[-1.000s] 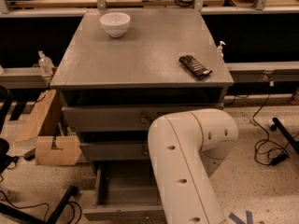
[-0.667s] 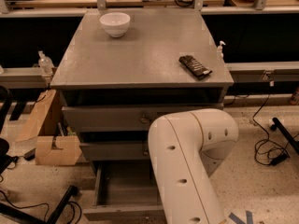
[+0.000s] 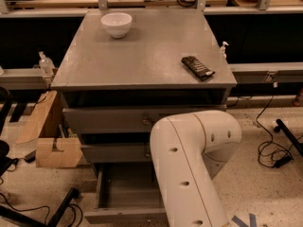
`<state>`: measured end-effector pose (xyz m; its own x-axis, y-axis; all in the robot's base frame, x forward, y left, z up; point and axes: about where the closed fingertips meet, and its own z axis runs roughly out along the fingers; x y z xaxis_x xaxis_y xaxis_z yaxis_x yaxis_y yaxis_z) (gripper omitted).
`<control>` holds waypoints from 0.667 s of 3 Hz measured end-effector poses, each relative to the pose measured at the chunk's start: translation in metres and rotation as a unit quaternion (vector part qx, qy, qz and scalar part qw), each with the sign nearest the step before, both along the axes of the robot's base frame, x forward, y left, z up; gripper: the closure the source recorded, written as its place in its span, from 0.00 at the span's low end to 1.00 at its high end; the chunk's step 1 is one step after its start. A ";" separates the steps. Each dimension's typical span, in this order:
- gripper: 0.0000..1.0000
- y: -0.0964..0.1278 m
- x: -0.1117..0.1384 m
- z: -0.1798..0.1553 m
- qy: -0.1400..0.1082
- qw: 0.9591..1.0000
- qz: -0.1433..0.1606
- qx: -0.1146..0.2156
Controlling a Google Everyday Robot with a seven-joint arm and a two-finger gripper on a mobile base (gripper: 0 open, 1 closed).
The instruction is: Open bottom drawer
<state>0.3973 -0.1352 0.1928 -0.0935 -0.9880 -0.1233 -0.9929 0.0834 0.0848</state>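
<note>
The grey cabinet (image 3: 142,56) has three drawers. The bottom drawer (image 3: 124,215) stands pulled out toward me, and its shallow grey tray (image 3: 125,186) looks empty. The middle drawer front (image 3: 113,152) and the top drawer front (image 3: 109,119) are pushed in, each with a small knob partly hidden by my arm. My white arm (image 3: 189,164) crosses in front of the right half of the drawers and runs down out of the view. My gripper does not show; it is hidden behind the arm or below the view's edge.
A white bowl (image 3: 116,23) and a dark remote-like object (image 3: 197,67) lie on the cabinet top. Cardboard boxes (image 3: 49,141) stand to the left of the cabinet. Cables (image 3: 272,148) lie on the floor to the right, and a black stand leg (image 3: 57,209) lies at the lower left.
</note>
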 end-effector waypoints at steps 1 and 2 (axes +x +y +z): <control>0.00 0.000 0.000 0.000 0.000 1.000 0.000 0.000; 0.18 -0.001 0.015 0.009 -0.015 1.000 0.003 -0.008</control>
<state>0.4122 -0.1359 0.2022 -0.0850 -0.9902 -0.1106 -0.9954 0.0794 0.0541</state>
